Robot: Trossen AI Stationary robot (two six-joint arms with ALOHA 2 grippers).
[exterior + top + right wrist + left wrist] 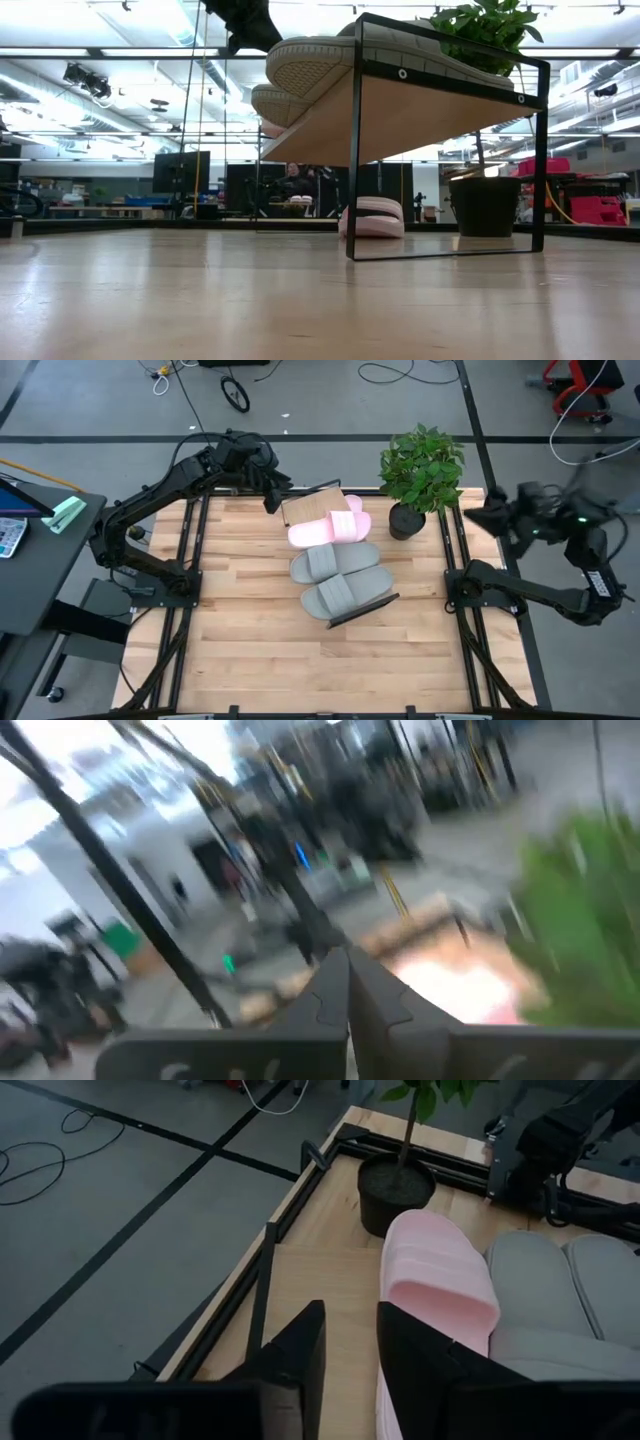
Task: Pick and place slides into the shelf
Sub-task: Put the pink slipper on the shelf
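The shelf (300, 508) stands raised on its black end frames in the middle of the table, its underside (420, 110) showing in the low view. Two grey slides (340, 575) and one pink slide (325, 532) lie side by side on its board. The second pink slide (372, 217) lies on the table beyond the shelf. My left gripper (272, 498) hangs over the shelf's bare far-left end (330, 1290), open by a narrow gap (350, 1360), with both fingers well clear of the pink slide (435, 1275). My right gripper (478, 518) is shut (348, 985) in the air at the table's right edge.
A potted plant (420, 470) stands at the table's far right, close to the shelf's far side; its black pot (485, 205) shows in the low view. Black rails run along the table's left and right edges. Bare planks lie toward the near edge (300, 660).
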